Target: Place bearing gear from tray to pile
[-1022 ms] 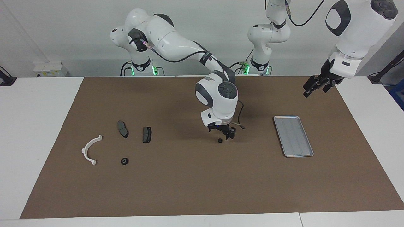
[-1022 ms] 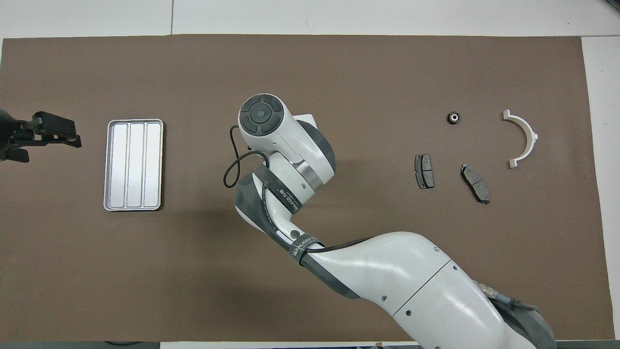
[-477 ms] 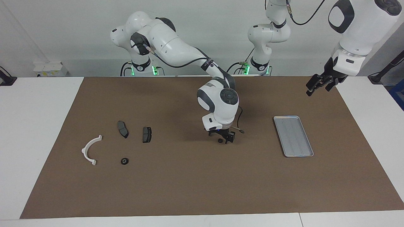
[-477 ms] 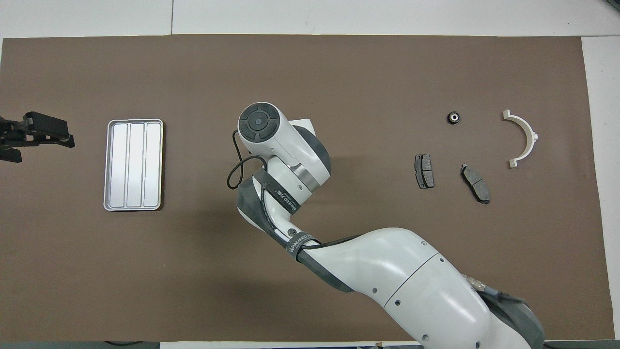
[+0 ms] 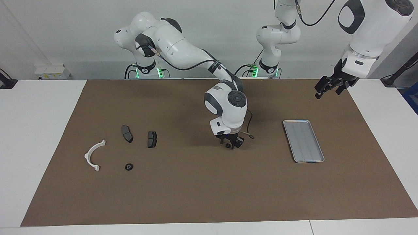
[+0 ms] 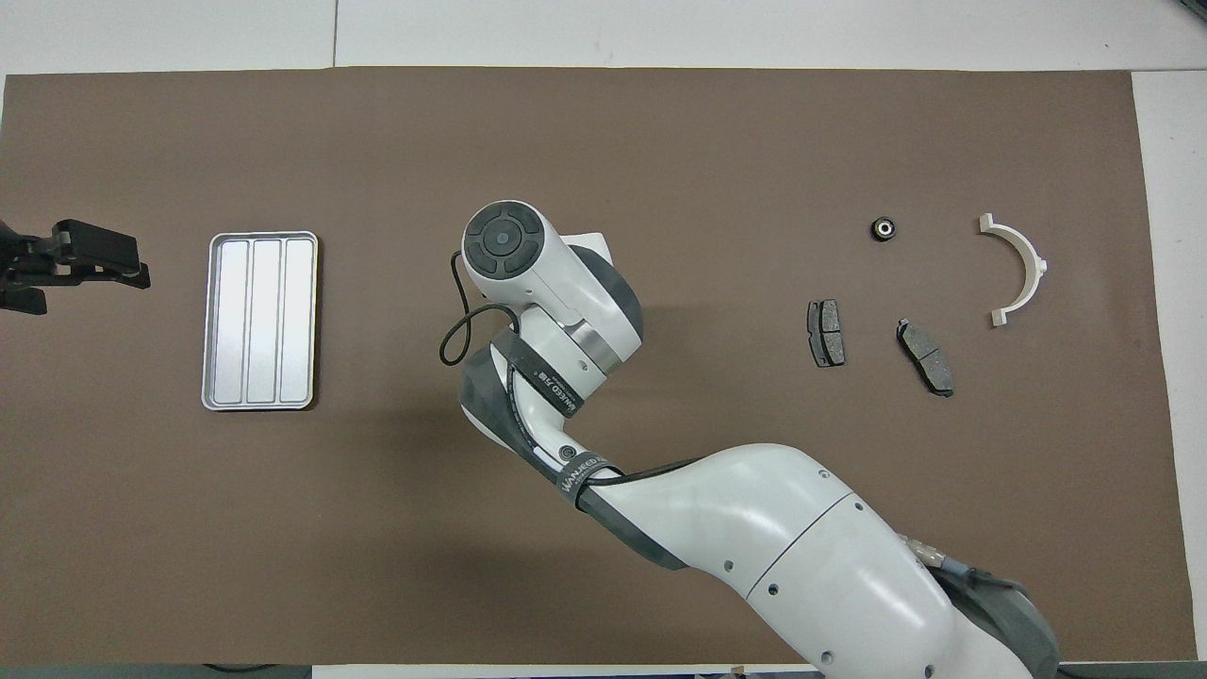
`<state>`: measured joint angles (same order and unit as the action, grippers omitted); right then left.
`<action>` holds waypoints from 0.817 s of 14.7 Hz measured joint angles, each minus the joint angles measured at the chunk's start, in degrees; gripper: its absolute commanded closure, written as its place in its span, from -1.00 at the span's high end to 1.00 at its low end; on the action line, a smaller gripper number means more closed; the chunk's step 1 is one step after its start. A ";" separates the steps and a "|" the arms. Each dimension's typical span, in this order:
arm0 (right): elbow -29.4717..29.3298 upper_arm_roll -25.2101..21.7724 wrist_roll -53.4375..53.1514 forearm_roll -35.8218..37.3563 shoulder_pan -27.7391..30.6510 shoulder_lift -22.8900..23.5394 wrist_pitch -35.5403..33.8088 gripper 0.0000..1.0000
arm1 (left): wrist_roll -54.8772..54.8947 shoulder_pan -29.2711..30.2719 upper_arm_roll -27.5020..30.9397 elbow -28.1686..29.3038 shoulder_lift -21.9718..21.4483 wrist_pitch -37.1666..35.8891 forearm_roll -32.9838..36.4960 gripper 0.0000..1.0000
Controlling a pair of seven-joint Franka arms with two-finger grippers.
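A small black bearing gear (image 5: 227, 145) lies on the brown mat mid-table, between the tray and the pile. My right gripper (image 5: 230, 144) is down at the mat right at this gear; in the overhead view my right wrist (image 6: 504, 240) hides both. The silver ridged tray (image 5: 303, 140) (image 6: 259, 321) lies toward the left arm's end with nothing in it. The pile holds a white semicircular bracket (image 5: 93, 155) (image 6: 1018, 269), two dark brake pads (image 5: 127, 133) (image 5: 152, 139) and a second bearing gear (image 5: 129, 166) (image 6: 884, 227). My left gripper (image 5: 329, 87) (image 6: 90, 264) waits open in the air beside the tray.
The brown mat (image 5: 196, 195) covers most of the white table. My right arm (image 6: 754, 528) stretches low over the mat's middle, from the robots' edge to the gear.
My right gripper has come down from just above the mat and sideways onto the mid-table bearing gear. My left gripper has drifted slightly, still up in the air.
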<state>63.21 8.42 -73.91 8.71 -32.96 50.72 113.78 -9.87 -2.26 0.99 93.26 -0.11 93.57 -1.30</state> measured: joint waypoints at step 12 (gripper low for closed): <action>0.06 -0.01 -0.08 -0.02 0.13 -0.05 2.32 -1.00 | 0.02 -0.04 -0.51 0.00 0.00 -0.01 0.00 1.00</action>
<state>63.27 8.40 -73.99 8.68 -32.83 50.68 116.10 -9.85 -2.30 0.48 93.26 -0.11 93.56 -1.30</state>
